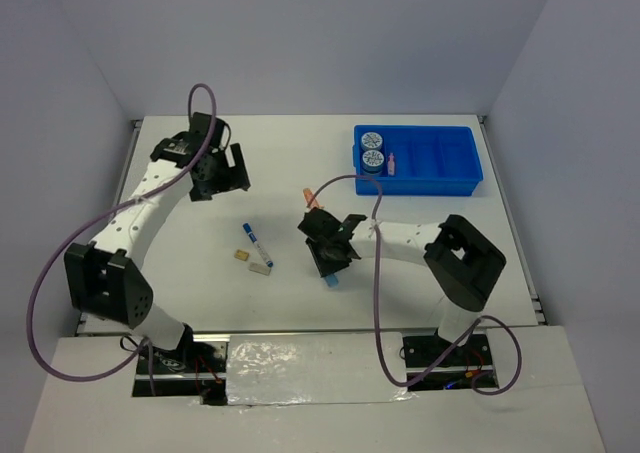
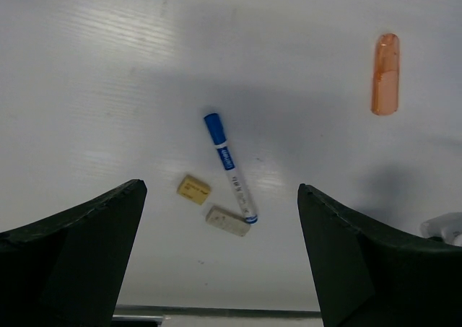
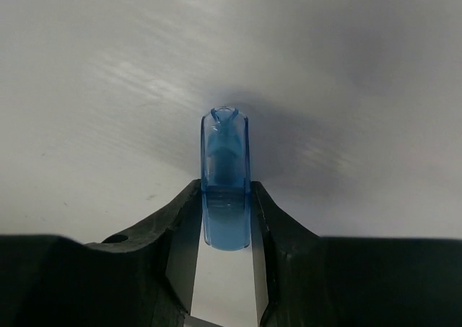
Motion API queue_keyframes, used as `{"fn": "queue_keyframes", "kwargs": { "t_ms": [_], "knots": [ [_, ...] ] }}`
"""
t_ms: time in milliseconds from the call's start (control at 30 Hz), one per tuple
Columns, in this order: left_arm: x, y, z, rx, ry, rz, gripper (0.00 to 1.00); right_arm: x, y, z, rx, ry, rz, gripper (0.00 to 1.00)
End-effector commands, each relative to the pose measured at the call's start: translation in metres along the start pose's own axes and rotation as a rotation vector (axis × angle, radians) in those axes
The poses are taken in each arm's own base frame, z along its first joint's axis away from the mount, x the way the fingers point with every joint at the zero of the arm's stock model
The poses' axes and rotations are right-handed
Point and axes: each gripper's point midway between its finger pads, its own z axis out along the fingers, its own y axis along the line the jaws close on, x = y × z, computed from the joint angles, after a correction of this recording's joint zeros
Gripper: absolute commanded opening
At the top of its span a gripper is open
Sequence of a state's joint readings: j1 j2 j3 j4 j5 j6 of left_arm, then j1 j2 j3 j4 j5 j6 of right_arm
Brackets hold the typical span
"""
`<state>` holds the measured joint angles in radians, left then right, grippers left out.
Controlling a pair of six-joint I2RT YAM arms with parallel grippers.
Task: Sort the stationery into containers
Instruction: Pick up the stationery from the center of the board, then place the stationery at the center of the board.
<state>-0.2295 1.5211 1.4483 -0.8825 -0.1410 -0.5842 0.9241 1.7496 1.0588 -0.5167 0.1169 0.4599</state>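
The right gripper (image 3: 225,201) has its jaws closed to a narrow gap on the light-blue bar (image 3: 225,145), one finger pressed to each long side. It holds the bar near its middle, and both rounded ends stick out past the fingertips. This is near the middle of the worktop, a little toward the near edge; whether the bar has left the surface cannot be told. The step in hand looks like carrying it to the blue tray (image 1: 455,185) at the far right corner. The two patterned rolls (image 1: 372,148) already sit at the tray's left end, with the pink bar (image 1: 392,163) just beside them in the next slot. To do it well, lift straight up before swinging, since the smooth bar could pivot between the pads. Pass over the tray's near wall with room to spare, and turn the wrist so the bar lines up with a narrow compartment. Lower it close to the floor of the slot before opening, so it does not bounce out. The orange bar (image 1: 308,193) lies just beyond the gripper toward the far edge, so the path should rise clear of it. The left gripper (image 1: 232,168) hangs wide open and empty toward the far left corner. The blue-white marker (image 2: 231,168), tan block (image 2: 194,189) and beige bar (image 2: 228,221) lie left of centre, well apart from the carry.
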Motion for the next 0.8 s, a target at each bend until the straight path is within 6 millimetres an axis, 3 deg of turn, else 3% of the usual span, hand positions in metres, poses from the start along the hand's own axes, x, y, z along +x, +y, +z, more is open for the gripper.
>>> {"fn": "queue_keyframes", "kwargs": {
  "t_ms": [0,33,67,100,167,200,233,267,300,333,367,400,433,500,533,633,667,767],
  "knots": [
    [-0.013,-0.049,0.008,0.065,-0.035,-0.016,0.99,-0.048,-0.025,-0.036,-0.032,-0.183,0.174,0.21],
    [-0.007,-0.064,0.019,0.062,-0.012,-0.012,0.99,-0.061,-0.037,-0.047,-0.032,-0.222,0.215,0.21],
    [-0.016,-0.076,0.018,0.079,-0.03,-0.02,0.99,-0.082,-0.048,-0.072,-0.042,-0.298,0.256,0.21],
    [-0.011,-0.084,0.032,0.073,0.005,-0.022,0.99,-0.094,-0.082,-0.081,0.009,-0.318,0.314,0.21],
    [-0.018,-0.108,0.033,0.104,-0.014,-0.048,0.99,-0.121,-0.118,-0.105,0.06,-0.374,0.346,0.21],
    [-0.017,-0.116,0.047,0.099,-0.01,-0.053,0.99,-0.133,-0.152,-0.111,0.108,-0.399,0.402,0.21],
    [-0.015,-0.126,0.053,0.103,-0.009,-0.065,0.99,-0.139,-0.169,-0.103,0.136,-0.38,0.415,0.21],
    [-0.023,-0.137,0.054,0.124,-0.025,-0.071,0.99,-0.155,-0.187,-0.115,0.162,-0.39,0.424,0.21],
    [-0.017,-0.142,0.075,0.101,0.004,-0.063,0.99,-0.163,-0.212,-0.117,0.2,-0.386,0.455,0.21],
    [-0.015,-0.149,0.083,0.098,0.011,-0.059,0.99,-0.167,-0.225,-0.101,0.231,-0.344,0.461,0.21],
    [-0.026,-0.162,0.083,0.126,-0.006,-0.06,0.99,-0.19,-0.237,-0.116,0.258,-0.388,0.453,0.22],
    [-0.016,-0.168,0.105,0.112,0.038,-0.05,0.99,-0.198,-0.254,-0.117,0.284,-0.392,0.471,0.23],
    [-0.022,-0.179,0.101,0.13,0.032,-0.052,0.99,-0.215,-0.268,-0.116,0.324,-0.392,0.475,0.23],
    [-0.017,-0.186,0.115,0.124,0.049,-0.047,0.99,-0.23,-0.284,-0.115,0.348,-0.395,0.479,0.24],
    [-0.015,-0.196,0.114,0.154,0.049,-0.047,0.99,-0.247,-0.299,-0.114,0.362,-0.41,0.477,0.24],
    [-0.015,-0.203,0.112,0.17,0.03,-0.04,0.99,-0.258,-0.319,-0.101,0.401,-0.359,0.437,0.26],
    [-0.015,-0.204,0.112,0.17,0.025,-0.038,0.99,-0.257,-0.324,-0.087,0.41,-0.33,0.432,0.27],
    [-0.014,-0.204,0.121,0.158,0.03,-0.032,0.99,-0.26,-0.341,-0.089,0.411,-0.347,0.468,0.33]
  ]
}}
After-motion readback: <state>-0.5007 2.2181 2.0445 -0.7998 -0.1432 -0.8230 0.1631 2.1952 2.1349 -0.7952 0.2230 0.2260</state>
